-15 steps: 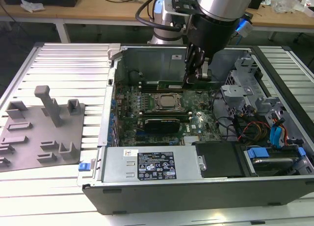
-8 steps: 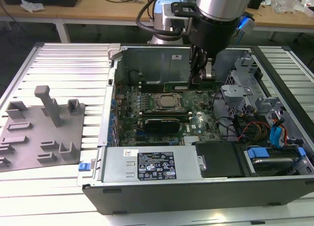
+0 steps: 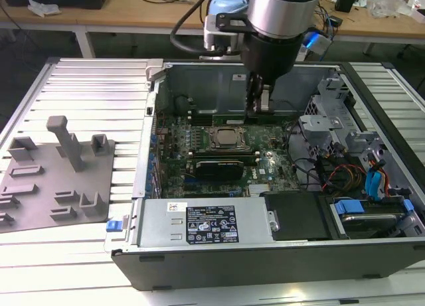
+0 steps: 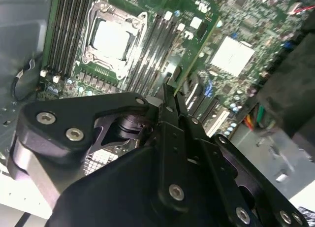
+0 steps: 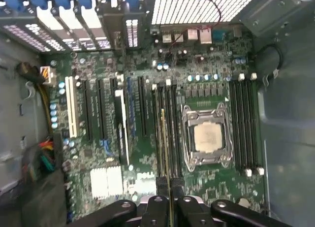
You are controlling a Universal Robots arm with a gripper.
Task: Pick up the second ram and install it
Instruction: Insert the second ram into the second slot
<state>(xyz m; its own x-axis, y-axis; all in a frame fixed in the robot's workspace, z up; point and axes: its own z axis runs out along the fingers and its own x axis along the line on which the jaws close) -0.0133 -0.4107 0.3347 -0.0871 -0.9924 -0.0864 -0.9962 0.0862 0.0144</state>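
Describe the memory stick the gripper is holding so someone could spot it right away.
Start at the open computer case and find the processor on its motherboard. Beside it, along the long black memory sockets, the gripper pinches the second ram: the one thin green board seen edge-on among black sockets.

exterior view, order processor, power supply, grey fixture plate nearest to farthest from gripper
Gripper, shut on the second ram:
1. processor, inside the case
2. power supply, case's front edge
3. grey fixture plate, outside, exterior view's left
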